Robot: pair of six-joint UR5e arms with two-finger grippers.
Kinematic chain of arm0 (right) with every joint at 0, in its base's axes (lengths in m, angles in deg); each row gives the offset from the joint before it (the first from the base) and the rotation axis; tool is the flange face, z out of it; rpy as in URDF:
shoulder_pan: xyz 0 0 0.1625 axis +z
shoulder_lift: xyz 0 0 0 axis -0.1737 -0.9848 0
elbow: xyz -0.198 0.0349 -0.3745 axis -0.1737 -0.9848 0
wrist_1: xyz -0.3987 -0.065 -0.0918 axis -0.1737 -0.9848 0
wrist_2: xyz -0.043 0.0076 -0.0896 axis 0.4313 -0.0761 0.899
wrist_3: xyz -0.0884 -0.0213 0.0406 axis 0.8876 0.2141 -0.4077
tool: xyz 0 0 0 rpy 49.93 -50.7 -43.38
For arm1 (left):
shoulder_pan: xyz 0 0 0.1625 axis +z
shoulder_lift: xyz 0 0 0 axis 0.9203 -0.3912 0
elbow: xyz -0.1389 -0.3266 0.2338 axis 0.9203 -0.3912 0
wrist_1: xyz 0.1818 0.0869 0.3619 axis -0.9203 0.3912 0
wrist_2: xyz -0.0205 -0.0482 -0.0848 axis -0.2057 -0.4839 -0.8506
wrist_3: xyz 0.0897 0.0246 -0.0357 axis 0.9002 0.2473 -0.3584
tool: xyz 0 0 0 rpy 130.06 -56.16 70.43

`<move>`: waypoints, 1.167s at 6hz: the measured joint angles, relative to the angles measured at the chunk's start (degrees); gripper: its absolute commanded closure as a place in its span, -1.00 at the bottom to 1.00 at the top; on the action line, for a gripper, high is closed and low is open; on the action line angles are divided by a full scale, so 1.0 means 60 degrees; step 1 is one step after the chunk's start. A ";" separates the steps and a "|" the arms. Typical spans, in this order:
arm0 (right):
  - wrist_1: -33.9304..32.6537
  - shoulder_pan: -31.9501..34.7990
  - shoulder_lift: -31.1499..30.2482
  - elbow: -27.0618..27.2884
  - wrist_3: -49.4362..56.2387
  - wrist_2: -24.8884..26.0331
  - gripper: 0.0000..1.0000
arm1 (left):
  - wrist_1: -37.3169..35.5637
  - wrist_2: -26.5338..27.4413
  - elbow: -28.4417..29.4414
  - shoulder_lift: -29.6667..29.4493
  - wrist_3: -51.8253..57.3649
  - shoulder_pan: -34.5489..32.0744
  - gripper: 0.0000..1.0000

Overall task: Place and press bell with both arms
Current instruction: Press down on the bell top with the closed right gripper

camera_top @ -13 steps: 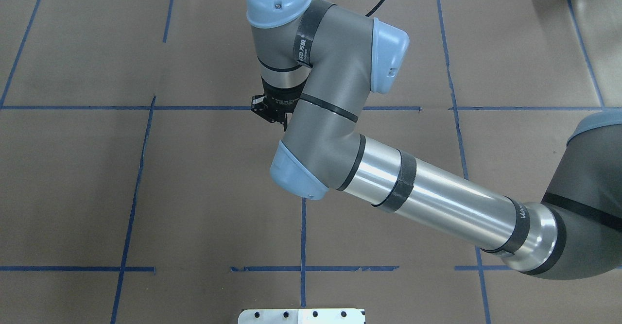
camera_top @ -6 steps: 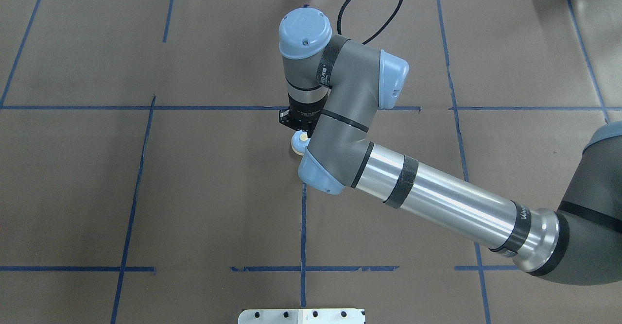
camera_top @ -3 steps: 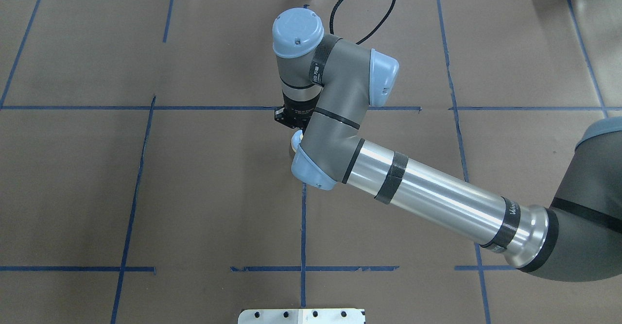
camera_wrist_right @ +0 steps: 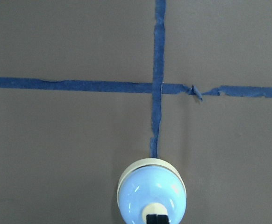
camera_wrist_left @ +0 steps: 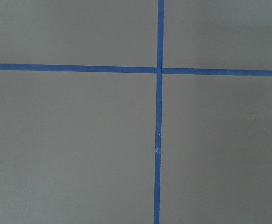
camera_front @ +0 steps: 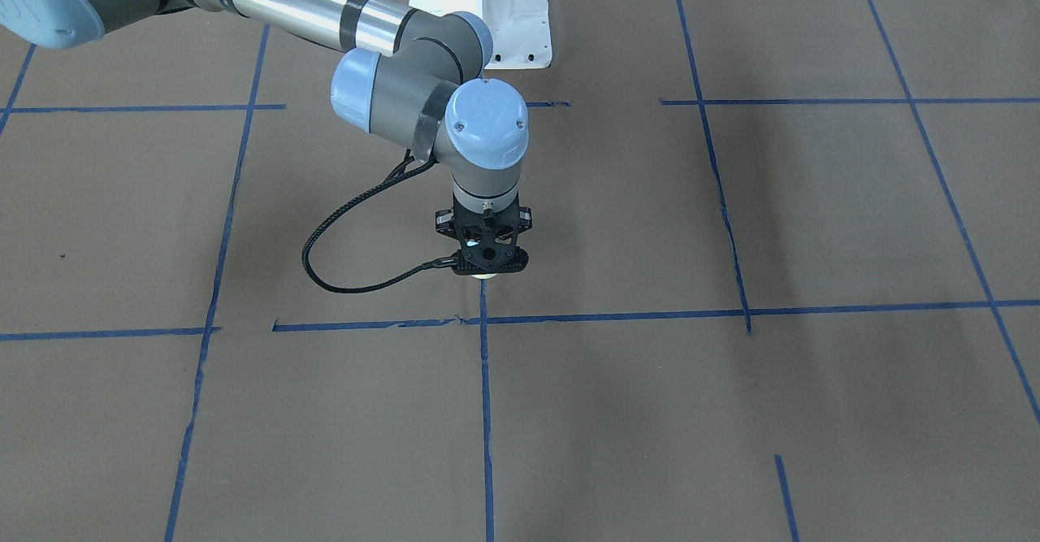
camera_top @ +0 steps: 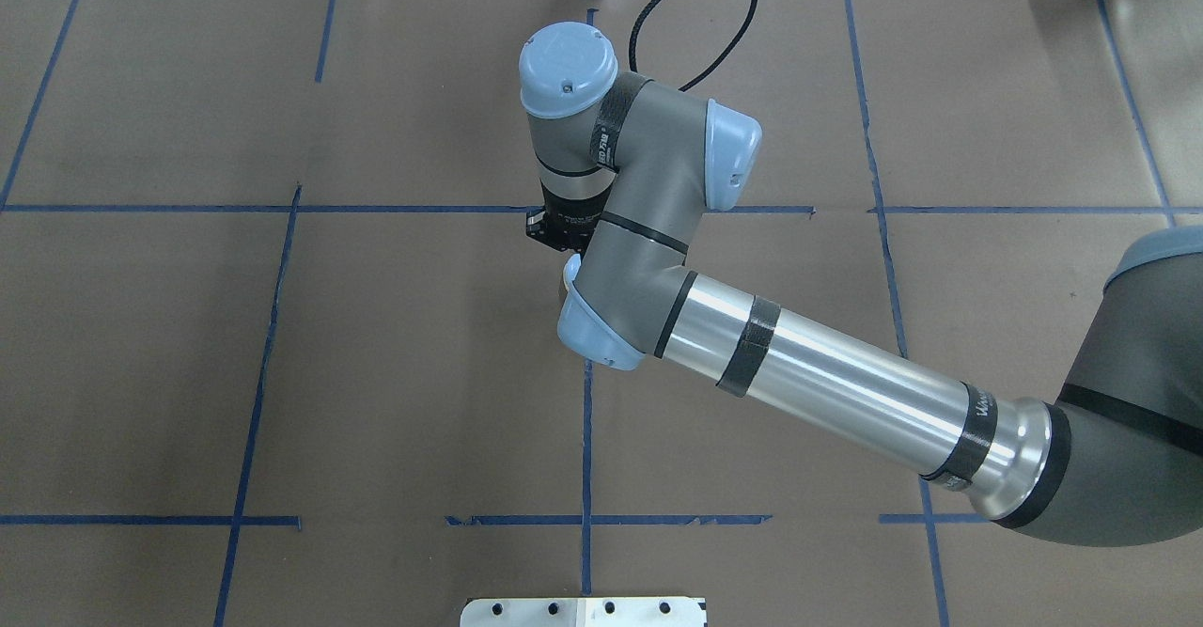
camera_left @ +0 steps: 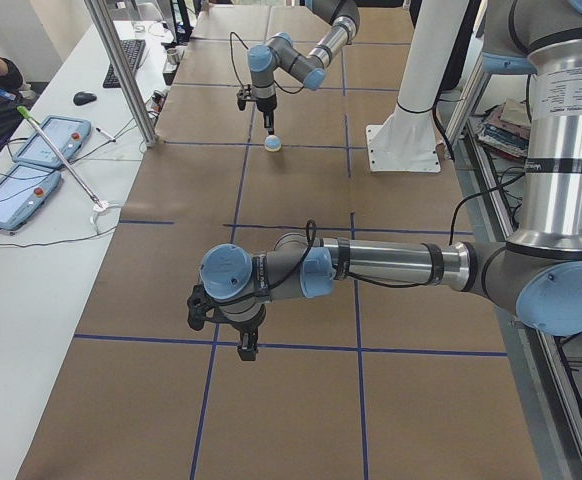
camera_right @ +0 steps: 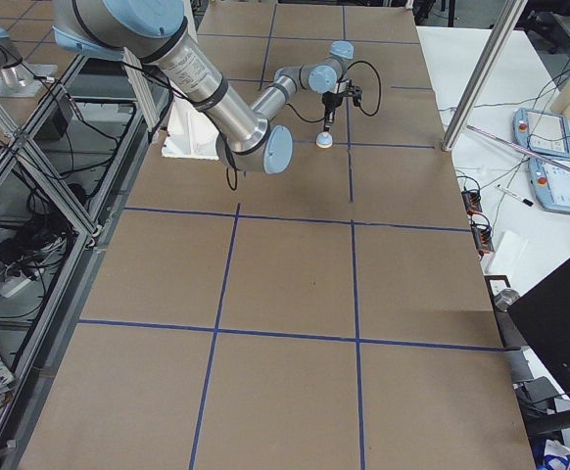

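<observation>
The light-blue bell [camera_wrist_right: 145,189] with a cream base stands on the brown table by a blue tape crossing. It also shows in the left view [camera_left: 273,144] and the right view [camera_right: 324,141]. In the front view only a cream sliver [camera_front: 485,275] shows under the gripper. My right gripper [camera_wrist_right: 156,219] points straight down over it, fingers together, tips at the cream button. It also shows in the front view [camera_front: 485,268]. My left gripper [camera_left: 246,345] hangs over bare table far from the bell; I cannot tell if it is open or shut.
Blue tape lines [camera_wrist_left: 158,140] grid the brown table. The white pedestal base [camera_front: 479,6] stands behind the bell. A black cable [camera_front: 341,282] loops from the right wrist. A side table with tablets [camera_left: 31,170] and a metal post [camera_left: 121,70] lie beyond the far edge.
The right wrist has shifted a little to the left over the bell. The arm's elbow now covers most of the bell in the overhead view.
</observation>
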 measured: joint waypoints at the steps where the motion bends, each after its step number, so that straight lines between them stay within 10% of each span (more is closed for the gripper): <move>1: 0.0011 -0.0018 -0.0005 -0.0049 0.0004 0.0026 1.00 | 0.0000 0.0000 0.0000 0.0000 -0.0005 -0.0001 -1.00; 7: 0.0291 -0.0161 -0.0001 -0.0309 -0.0010 0.0317 1.00 | 0.0000 0.0000 0.0005 0.0000 -0.0007 0.0005 -1.00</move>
